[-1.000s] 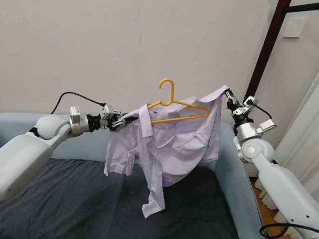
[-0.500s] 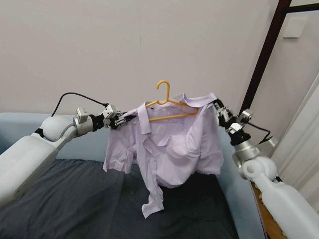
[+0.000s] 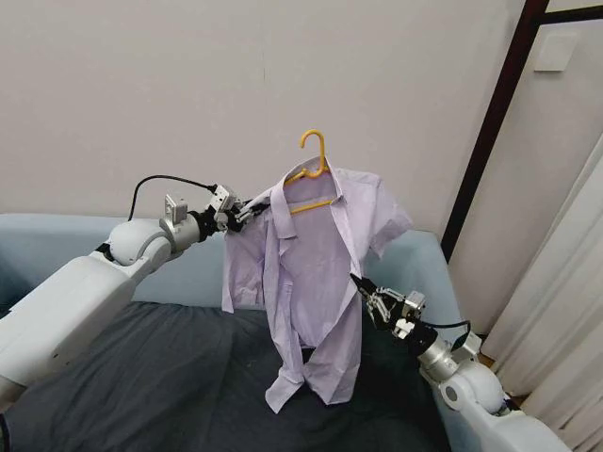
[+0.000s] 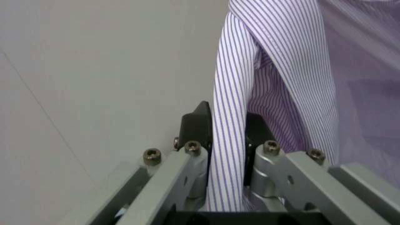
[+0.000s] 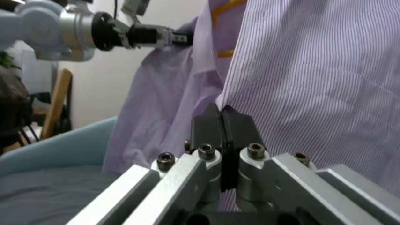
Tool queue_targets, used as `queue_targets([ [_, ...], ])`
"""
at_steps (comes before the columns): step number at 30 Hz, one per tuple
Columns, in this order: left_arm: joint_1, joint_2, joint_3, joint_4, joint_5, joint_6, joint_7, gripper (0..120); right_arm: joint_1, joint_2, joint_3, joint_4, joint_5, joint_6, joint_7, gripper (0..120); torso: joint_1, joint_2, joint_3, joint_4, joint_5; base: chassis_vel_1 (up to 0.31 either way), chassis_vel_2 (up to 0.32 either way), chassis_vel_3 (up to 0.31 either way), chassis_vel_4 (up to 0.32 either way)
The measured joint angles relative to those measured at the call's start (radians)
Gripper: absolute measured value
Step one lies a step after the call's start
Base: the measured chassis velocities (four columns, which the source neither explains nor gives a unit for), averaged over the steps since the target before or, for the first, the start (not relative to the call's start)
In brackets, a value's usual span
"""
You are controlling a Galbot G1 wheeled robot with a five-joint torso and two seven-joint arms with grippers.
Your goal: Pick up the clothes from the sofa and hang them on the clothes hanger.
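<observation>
A pale purple striped shirt (image 3: 316, 254) hangs on a yellow hanger (image 3: 309, 169) in the air in front of the wall, with its front hem trailing down toward the sofa (image 3: 141, 377). My left gripper (image 3: 247, 209) reaches in from the left at shoulder height and is shut on the shirt's shoulder by the collar. The left wrist view shows a strip of shirt (image 4: 293, 70) pinched in the left gripper (image 4: 226, 122). Low on the right, my right gripper (image 3: 363, 290) is shut at the shirt's front edge. The right wrist view shows the right gripper (image 5: 220, 112) with its pads pressed together where the shirt (image 5: 312, 79) meets their tips.
The sofa has a dark seat and a light blue back (image 3: 38, 235) running along the wall. A dark post (image 3: 490, 132) stands at the right, and a white curtain (image 3: 565, 311) hangs beyond it. A wooden piece (image 5: 53, 103) leans behind the sofa.
My right gripper stayed shut on the shirt's front edge and brought it down and left. The shirt now hangs straight down on the hanger. My left gripper shifted slightly right and up.
</observation>
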Motion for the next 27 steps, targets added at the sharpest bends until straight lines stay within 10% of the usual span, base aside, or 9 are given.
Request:
queue_targets([
  [8,-0.022,0.001,0.019,0.004,-0.012,-0.027,0.020,7,-0.055,-0.016,0.005,-0.001,-0.105,0.003,0.081,14,0.000,0.000,0.000,-0.0001,0.0000,0.000,0.000,0.000,0.000],
  [14,-0.048,0.007,0.036,0.021,-0.011,-0.081,0.106,7,-0.103,-0.039,0.011,-0.016,-0.077,0.044,-0.100,34,0.000,0.000,0.000,-0.0001,0.0002,0.000,0.000,0.000,0.000],
  [27,-0.097,0.003,0.051,0.147,0.160,-0.303,0.466,7,0.014,-0.286,0.160,0.114,0.443,-0.143,-0.174,84,0.000,0.000,0.000,-0.0002,-0.0001,0.000,0.000,0.000,0.000],
])
